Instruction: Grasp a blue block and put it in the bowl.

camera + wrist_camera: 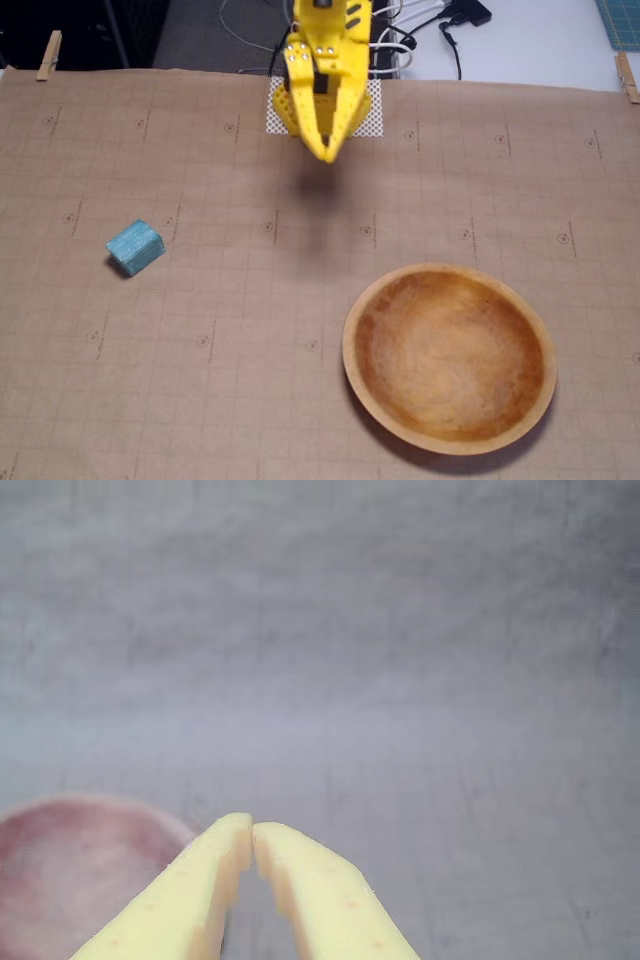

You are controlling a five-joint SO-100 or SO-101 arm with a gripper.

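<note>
With our yellow claw (327,155) pressed together, we could knock the small teal-blue rectangular block (134,247), well to its left in the fixed view, instead of gripping it.

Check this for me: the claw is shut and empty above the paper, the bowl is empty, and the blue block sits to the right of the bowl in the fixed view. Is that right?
Not quite. In the fixed view the blue block sits to the left of the bowl, apart from it. The rest holds: the claw is shut and empty above the paper, and the bowl is empty.
</note>
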